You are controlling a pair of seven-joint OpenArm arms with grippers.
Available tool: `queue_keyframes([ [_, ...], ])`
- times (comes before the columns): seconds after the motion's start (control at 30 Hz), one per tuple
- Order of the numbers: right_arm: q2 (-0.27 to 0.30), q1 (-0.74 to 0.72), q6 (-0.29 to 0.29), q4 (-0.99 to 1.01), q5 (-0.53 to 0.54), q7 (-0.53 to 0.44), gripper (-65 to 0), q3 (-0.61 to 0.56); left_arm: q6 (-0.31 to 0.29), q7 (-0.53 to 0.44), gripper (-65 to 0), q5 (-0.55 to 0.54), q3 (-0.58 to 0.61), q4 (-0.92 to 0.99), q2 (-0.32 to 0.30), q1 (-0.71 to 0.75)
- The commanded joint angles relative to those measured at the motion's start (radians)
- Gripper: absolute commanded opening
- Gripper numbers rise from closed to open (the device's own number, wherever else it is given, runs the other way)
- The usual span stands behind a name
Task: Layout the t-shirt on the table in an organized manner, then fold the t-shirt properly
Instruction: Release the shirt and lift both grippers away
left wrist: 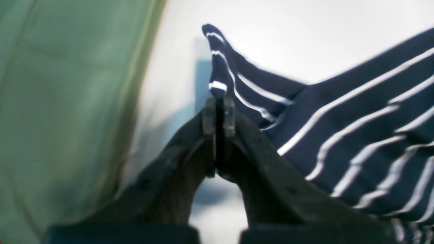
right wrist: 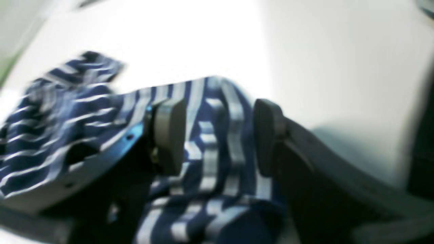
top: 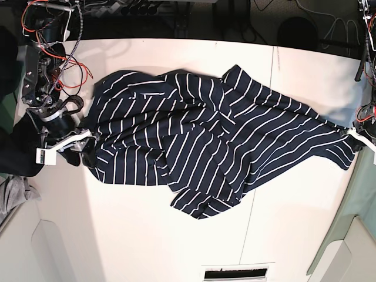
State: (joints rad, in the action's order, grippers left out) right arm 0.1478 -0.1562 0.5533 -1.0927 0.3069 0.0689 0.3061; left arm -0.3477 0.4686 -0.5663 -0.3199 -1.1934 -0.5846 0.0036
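Note:
The t-shirt [top: 217, 138], navy with thin white stripes, lies rumpled and stretched across the white table [top: 147, 235]. At the shirt's right tip in the base view, my left gripper [top: 349, 135] is shut on a fold of the t-shirt [left wrist: 356, 128]. In the left wrist view that gripper [left wrist: 219, 101] has striped cloth sticking out past its closed tips. My right gripper [top: 87, 153] is at the shirt's left edge. In the right wrist view that gripper [right wrist: 217, 135] stands open, its pads [right wrist: 168, 135] wide apart, with the t-shirt [right wrist: 210, 159] lying loose between them.
A plain dark cloth [top: 17, 147] and a small grey cloth [top: 14, 191] lie off the table's left edge. Red wires [top: 59, 35] hang by the right arm's base. A thin seam line [top: 273, 64] crosses the table. A green surface [top: 352, 205] borders the right edge.

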Motion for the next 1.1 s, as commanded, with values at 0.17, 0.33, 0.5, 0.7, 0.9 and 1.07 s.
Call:
queue_keyframes([
  [0.17, -0.071, -0.012, 0.018, -0.023, 0.016, 0.072, -33.6, -0.014, -0.005, -0.016, -65.0, -0.024, -0.008, -0.035, -0.011, 0.0],
  [0.33, -0.097, 0.056, 0.019, -0.129, 0.061, 0.123, -33.6, -0.009, -0.005, 0.037, -45.6, -0.024, -0.008, -0.035, -0.009, -0.001],
  [0.5, -0.095, 0.169, 0.005, -0.343, 0.056, 0.211, -33.6, 0.006, -0.076, 0.075, -43.9, -0.111, -0.029, -0.035, -0.008, 0.002],
  [0.7, -0.095, 0.275, -0.027, -0.409, 0.056, 0.295, -33.6, 0.069, -0.113, 0.082, -43.9, -0.169, -0.055, -0.035, -0.002, 0.005],
  [0.9, -0.096, 0.383, -0.029, -0.408, 0.079, 0.283, -33.6, 0.076, -0.113, 0.054, -34.4, -0.143, -0.055, -0.034, 0.042, 0.02],
  [1.07, -0.101, 0.394, -0.064, -0.374, 0.08, 0.252, -33.6, 0.075, -0.082, -0.004, -28.1, -0.075, -0.055, 0.025, 0.084, 0.021],
])
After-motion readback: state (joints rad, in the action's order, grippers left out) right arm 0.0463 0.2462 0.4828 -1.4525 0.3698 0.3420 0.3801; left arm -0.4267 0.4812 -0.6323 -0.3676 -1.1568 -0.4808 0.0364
